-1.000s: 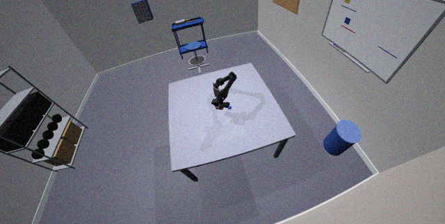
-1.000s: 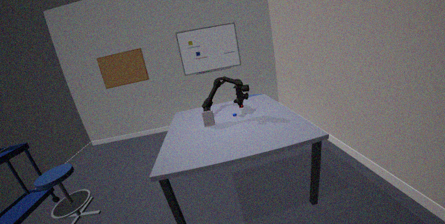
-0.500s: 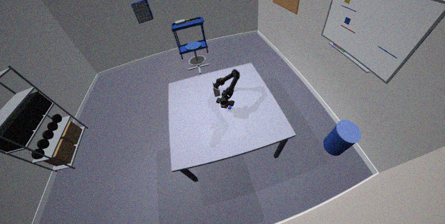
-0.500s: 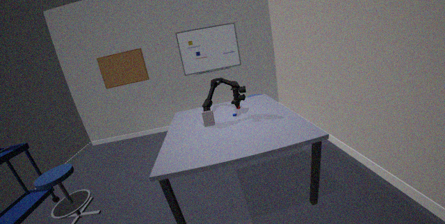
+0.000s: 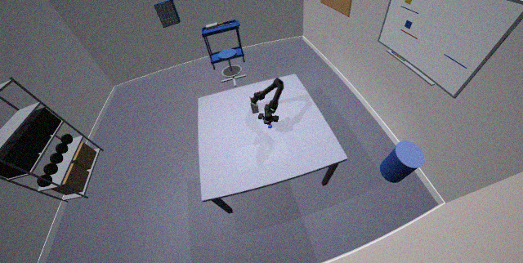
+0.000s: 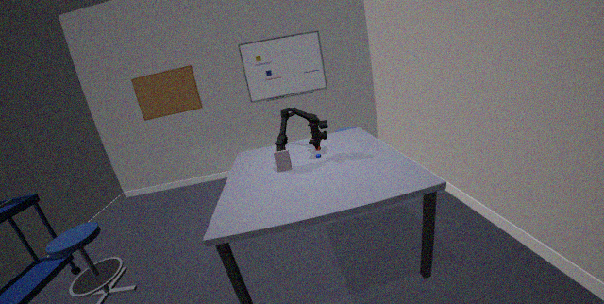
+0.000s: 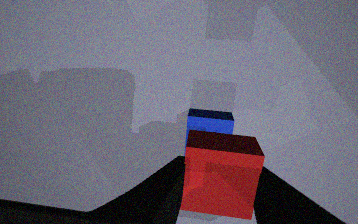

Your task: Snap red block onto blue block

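Over on the white table, the red block is up off the surface, held in the gripper at the end of the black arm. It's a plain, boxy thing, bright red on its broad face and a deep maroon along the narrow one, where less light falls. A faint darker patch of shade lies across the broad face.

The fingers are partway open, no wider than the block between them; they pinch it from both sides, one dark finger to each side in the wrist view.

The blue block sits down on the table, small and vivid, with one narrow face nearly navy. From the side I can see a gap between the two: the red one hangs just above the blue one, and they don't touch. In the wrist view, the red block hides part of the blue.
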